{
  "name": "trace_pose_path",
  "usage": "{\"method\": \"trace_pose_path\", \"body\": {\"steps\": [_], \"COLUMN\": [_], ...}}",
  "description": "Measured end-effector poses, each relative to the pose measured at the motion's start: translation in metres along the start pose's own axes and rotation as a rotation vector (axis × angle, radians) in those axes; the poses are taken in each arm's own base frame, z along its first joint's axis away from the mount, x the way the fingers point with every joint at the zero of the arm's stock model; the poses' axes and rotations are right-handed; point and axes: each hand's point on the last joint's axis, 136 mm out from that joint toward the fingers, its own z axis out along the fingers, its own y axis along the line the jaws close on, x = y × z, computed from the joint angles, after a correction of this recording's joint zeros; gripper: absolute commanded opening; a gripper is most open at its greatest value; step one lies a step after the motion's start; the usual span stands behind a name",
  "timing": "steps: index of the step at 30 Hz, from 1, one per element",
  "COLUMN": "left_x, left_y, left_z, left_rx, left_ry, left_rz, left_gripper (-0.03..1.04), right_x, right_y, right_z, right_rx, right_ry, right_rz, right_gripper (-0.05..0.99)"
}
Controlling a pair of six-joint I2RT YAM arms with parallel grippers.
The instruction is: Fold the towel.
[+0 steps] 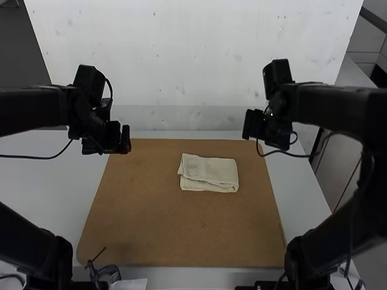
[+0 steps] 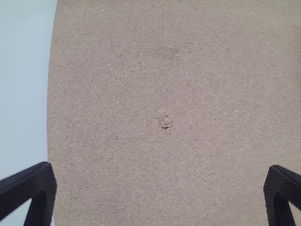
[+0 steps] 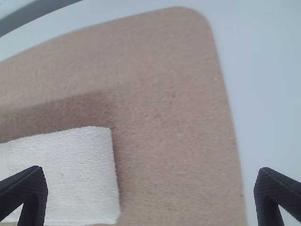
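"Jaws on the left gripper [image 1: 123, 140], how do they stand?"

"Wide apart. Same with the black pair on the right gripper [image 1: 250, 125]."

"And the towel [image 1: 208, 173]?"

"It lies on the brown board [image 1: 139, 223], nearer the far edge than the near one, a touch right of the middle."

"Flat or folded?"

"Folded into a small rectangle. Layers show toward the near side, where an upper edge runs at a slant."

"What's under the board?"

"The white bench [image 1: 48, 175]."

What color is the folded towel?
The folded cloth towel is white or off-white, seen best in the right wrist view.
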Motion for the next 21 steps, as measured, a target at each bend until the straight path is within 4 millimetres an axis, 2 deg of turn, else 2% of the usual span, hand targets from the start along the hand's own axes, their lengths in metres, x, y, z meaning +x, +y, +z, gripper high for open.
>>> {"method": "trace_pose_path", "body": {"steps": [3, 6, 11, 16, 21], "left_x": [-0.004, -0.007, -0.011, -0.010, -0.021], "left_y": [-0.005, -0.006, -0.017, -0.014, -0.008], "left_z": [-0.010, -0.020, -0.035, -0.047, -0.072], "left_rx": [0.013, 0.006, 0.014, 0.002, -0.017], "left_ry": [-0.043, -0.081, -0.150, -0.206, -0.322], "left_rz": [0.011, 0.017, 0.038, 0.021, -0.006], "left_gripper": [0.99, 0.99, 0.99, 0.99, 0.99], "right_x": [0.001, 0.013, 0.030, 0.036, 0.054], "right_y": [-0.026, -0.044, -0.050, -0.054, -0.058], "right_z": [-0.017, -0.033, -0.062, -0.095, -0.095], "right_rx": [0.022, 0.038, 0.017, -0.016, -0.027], "right_ry": [-0.084, -0.145, -0.260, -0.443, -0.496], "right_rz": [0.015, 0.015, -0.009, -0.028, -0.049], "right_gripper": [0.96, 0.96, 0.96, 0.96, 0.96]}}
